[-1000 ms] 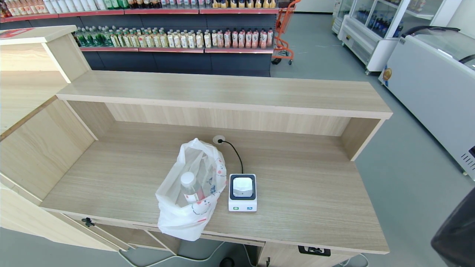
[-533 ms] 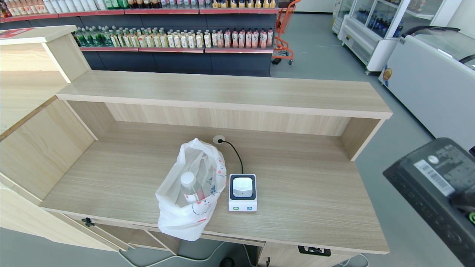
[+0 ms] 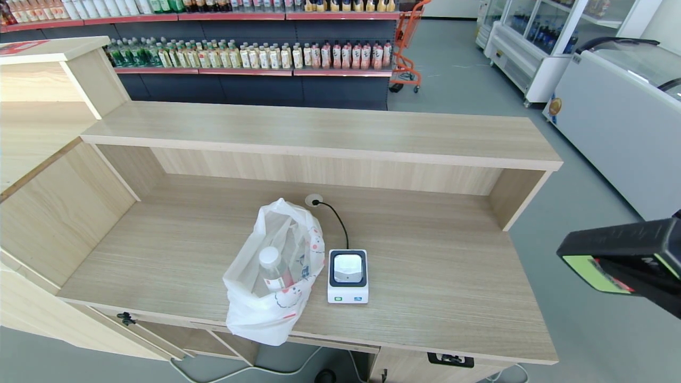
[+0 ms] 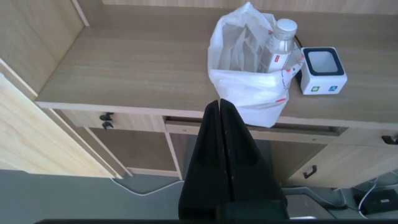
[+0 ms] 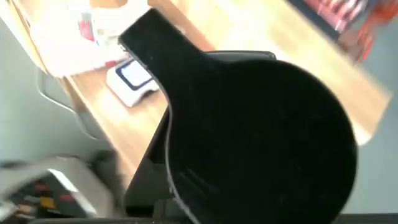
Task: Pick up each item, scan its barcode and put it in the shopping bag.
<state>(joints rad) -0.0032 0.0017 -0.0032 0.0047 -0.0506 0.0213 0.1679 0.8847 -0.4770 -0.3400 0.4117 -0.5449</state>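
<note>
The right gripper (image 3: 665, 279) is gripping a flat black box (image 3: 612, 244) by one end and holding it over the floor, off the right end of the counter (image 3: 436, 250) and well apart from the scanner (image 3: 348, 275). If the grip is slipping here, the box is heading for the floor, not the wood. The box is lying edge-on with its green face turned down and no barcode showing, so a scan is likely failing unless the coded side is facing the scanner window. The shopping bag (image 3: 266, 308), just beside the scanner, is slumping over the counter's front edge with a bottle (image 3: 271, 264) standing in its mouth, so a wide box risks snagging the rim or dragging the bag off. The right arm is standing out beyond the counter's right end. The left gripper (image 4: 219, 106), closed and empty, is held well above counter height in front of the counter.
</note>
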